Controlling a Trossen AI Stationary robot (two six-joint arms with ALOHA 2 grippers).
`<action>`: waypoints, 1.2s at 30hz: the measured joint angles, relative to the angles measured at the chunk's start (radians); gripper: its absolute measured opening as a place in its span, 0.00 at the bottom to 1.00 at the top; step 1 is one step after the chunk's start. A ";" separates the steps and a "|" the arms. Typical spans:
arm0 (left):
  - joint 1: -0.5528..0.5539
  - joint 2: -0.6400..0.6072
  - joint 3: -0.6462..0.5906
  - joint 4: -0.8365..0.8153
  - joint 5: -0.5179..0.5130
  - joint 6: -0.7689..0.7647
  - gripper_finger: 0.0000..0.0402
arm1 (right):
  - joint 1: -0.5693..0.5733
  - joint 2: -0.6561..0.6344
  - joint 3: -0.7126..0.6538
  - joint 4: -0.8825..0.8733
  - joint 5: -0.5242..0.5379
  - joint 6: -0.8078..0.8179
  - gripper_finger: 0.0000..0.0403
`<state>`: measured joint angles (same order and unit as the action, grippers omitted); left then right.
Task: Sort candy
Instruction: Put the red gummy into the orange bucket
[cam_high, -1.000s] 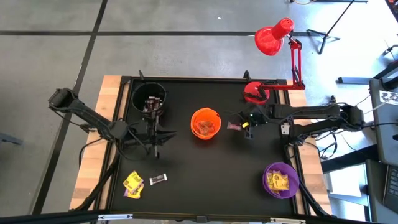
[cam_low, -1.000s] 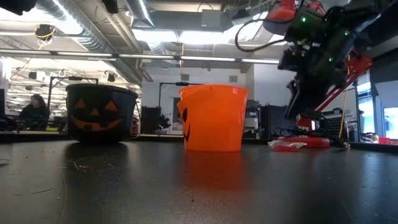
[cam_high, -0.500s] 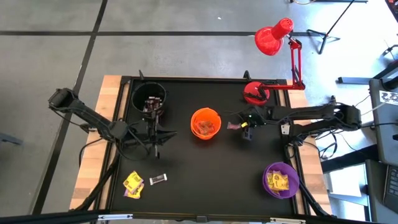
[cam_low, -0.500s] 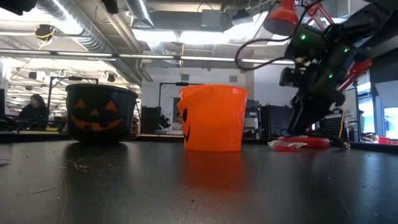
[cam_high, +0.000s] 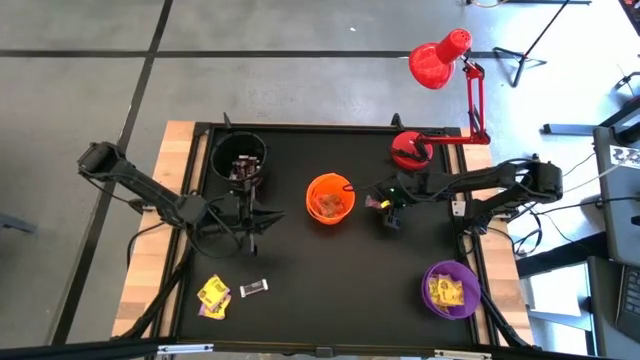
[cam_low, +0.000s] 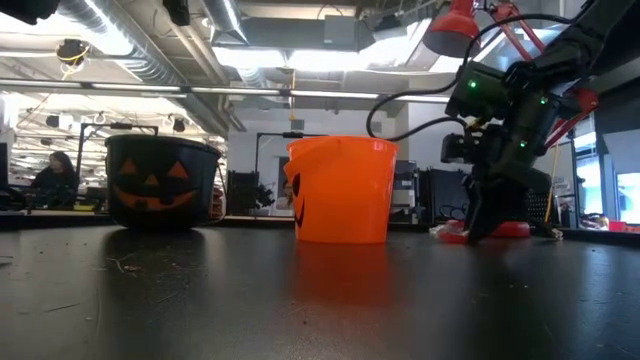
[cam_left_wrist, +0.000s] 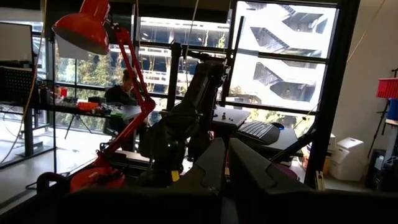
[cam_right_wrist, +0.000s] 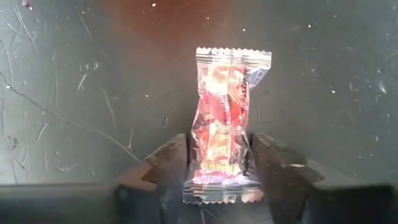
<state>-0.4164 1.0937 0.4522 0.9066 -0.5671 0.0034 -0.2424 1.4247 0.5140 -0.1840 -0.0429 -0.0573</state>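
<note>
The counter (cam_high: 330, 270) was matte black with pale wood edges. A black cup (cam_low: 163, 182) bore an orange jack-o'-lantern face; the middle cup (cam_low: 343, 189) was bright orange with a black face mark on its left side; the near-right cup (cam_high: 452, 289) was purple and held yellow candy. A candy (cam_right_wrist: 225, 124) between the dark fingers (cam_right_wrist: 166, 163) had a clear wrapper over red-orange and yellow print. Near left lay yellow sweets (cam_high: 214, 294) with pink marks and a dark one (cam_high: 255, 288). The lamp (cam_high: 438, 61) was red.

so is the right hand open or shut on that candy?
Shut. In the right wrist view the right hand pinches the candy lying on the table, fingers either side.
</note>
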 joint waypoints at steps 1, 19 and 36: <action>0.000 0.000 0.000 0.000 0.000 -0.001 0.03 | 0.000 -0.007 -0.001 0.001 0.000 -0.001 0.42; 0.000 0.043 0.000 -0.007 -0.049 -0.001 0.03 | 0.000 -0.261 -0.005 0.031 -0.087 0.001 0.07; 0.052 0.106 0.000 0.003 -0.071 -0.057 0.03 | 0.061 -0.331 0.117 0.211 -0.185 0.044 0.08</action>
<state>-0.3644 1.1995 0.4522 0.9092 -0.6385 -0.0539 -0.1818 1.0941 0.6309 0.0274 -0.2283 -0.0130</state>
